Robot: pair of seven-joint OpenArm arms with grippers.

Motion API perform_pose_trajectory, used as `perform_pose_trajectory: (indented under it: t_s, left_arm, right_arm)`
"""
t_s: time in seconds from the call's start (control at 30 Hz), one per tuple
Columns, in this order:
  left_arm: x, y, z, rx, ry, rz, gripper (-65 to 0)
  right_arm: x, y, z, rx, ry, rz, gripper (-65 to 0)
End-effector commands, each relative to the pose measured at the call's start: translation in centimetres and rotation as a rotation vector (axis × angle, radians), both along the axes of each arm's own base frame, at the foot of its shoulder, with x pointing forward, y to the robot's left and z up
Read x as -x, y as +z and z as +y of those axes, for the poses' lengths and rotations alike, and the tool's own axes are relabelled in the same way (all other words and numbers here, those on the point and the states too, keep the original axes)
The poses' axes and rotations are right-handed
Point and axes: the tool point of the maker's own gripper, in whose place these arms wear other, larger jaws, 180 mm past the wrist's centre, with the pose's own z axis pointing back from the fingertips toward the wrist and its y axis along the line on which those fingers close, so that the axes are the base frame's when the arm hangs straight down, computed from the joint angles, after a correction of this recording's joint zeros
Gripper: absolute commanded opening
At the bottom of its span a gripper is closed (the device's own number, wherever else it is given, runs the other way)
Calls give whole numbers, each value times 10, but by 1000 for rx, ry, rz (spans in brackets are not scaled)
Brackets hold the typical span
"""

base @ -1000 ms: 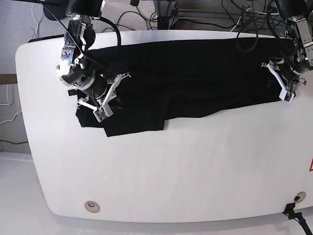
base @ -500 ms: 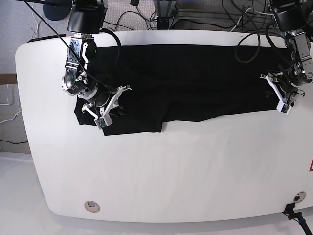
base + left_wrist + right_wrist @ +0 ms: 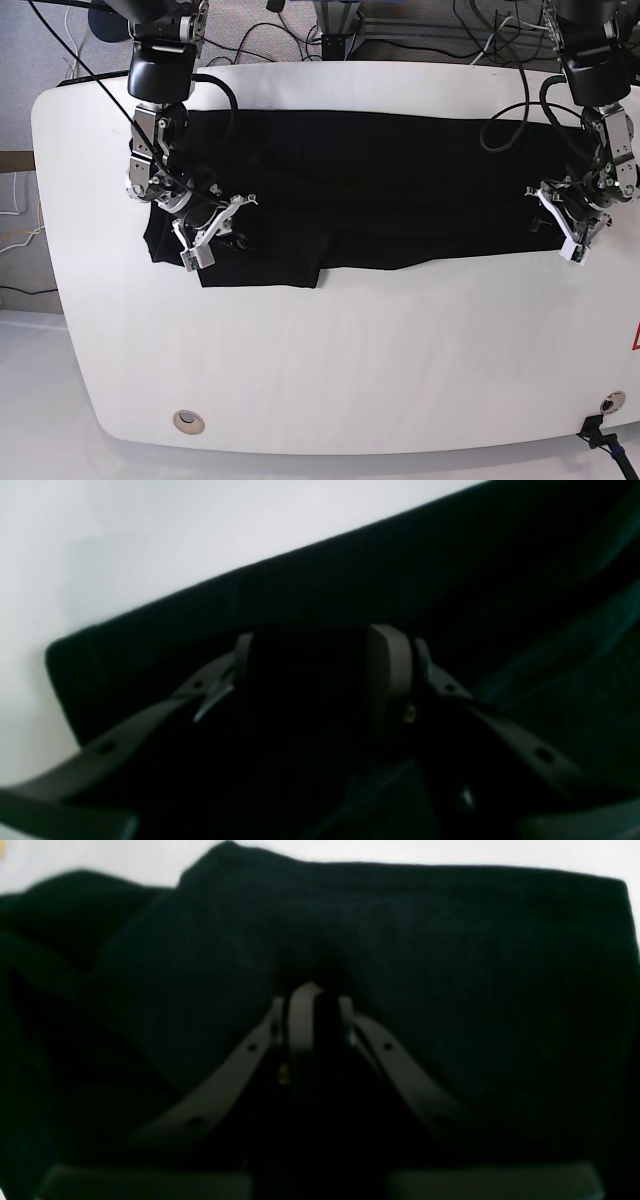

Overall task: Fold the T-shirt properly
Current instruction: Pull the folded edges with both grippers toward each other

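Black T-shirt (image 3: pixel 370 185) spread in a long band across far half of white table (image 3: pixel 330 360), lower hem stepped, one flap hanging lower near base view's left. Right gripper (image 3: pixel 205 232) down on that left end, over the lower flap; in right wrist view fingers (image 3: pixel 300 1015) nearly pressed together with dark cloth (image 3: pixel 400 965) smooth below the tips, no pinched fold seen, cloth extending ahead and to both sides. Left gripper (image 3: pixel 568 222) at opposite end, on shirt's edge near table's side. In left wrist view fingers (image 3: pixel 387 670) spread apart, black fabric (image 3: pixel 450 580) filling the gap and beyond, shirt corner just past one fingertip; whether gripping or only resting on cloth cannot tell. No print visible, only black side up.
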Motion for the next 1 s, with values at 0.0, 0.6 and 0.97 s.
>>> perform_pose_trajectory:
  t_s: [0.0, 0.6, 0.97]
  left_arm:
    - [-11, 18, 9, -23, 2, -46, -379]
    - [-27, 58, 6, -82, -44, -153, -379]
    - [-22, 51, 6, -82, -43, -135, -379]
  right_arm:
    - [-9, 13, -8, 59, 7, -26, -587]
    - [-99, 47, -90, 101, -231, -18, -248]
    - [-80, 14, -60, 41, -211, 51, -249]
